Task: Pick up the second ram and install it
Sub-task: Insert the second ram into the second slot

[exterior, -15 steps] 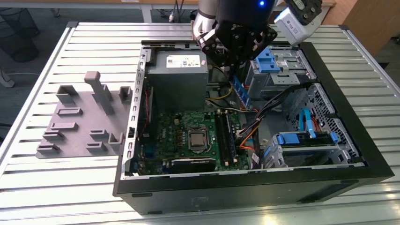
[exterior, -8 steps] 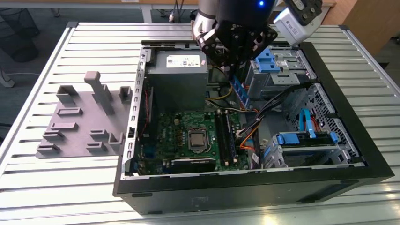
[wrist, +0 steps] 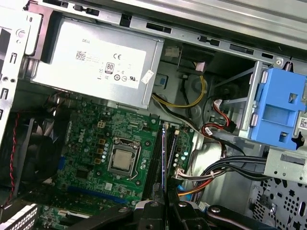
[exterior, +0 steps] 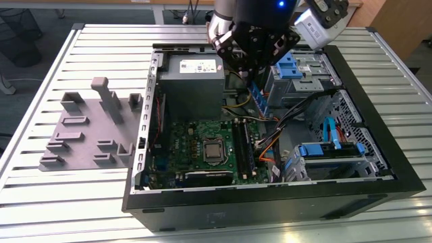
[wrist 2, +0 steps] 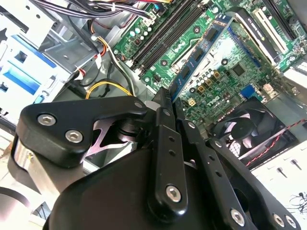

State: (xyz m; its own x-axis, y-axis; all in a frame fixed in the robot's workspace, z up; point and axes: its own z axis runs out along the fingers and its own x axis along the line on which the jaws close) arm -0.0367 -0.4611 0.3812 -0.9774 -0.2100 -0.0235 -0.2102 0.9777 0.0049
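Note:
The second ram (exterior: 257, 101), a thin blue board strip with dark chips, hangs inside the open computer case (exterior: 378, 167), held by one end in my gripper (exterior: 253, 76). In the second wrist view the ram (wrist 2: 201, 52) runs away from the gripper (wrist 2: 169, 98), over the green motherboard (wrist 2: 225, 81). The first wrist view shows the ram (wrist: 164, 158) edge-on, above the long black slots (wrist: 156, 158), with my gripper (wrist: 165, 203) shut on it. The strip hovers above the slots (exterior: 244, 144), apart from them.
The grey power supply (exterior: 192, 83) sits at the back of the case. Bundled cables (exterior: 284, 119) and blue drive caddies (exterior: 327, 149) crowd the exterior view's right. A grey holder block (exterior: 88, 126) lies on the slatted table (exterior: 68, 202) outside the case. A fan (wrist 2: 244, 127) sits beside the board.

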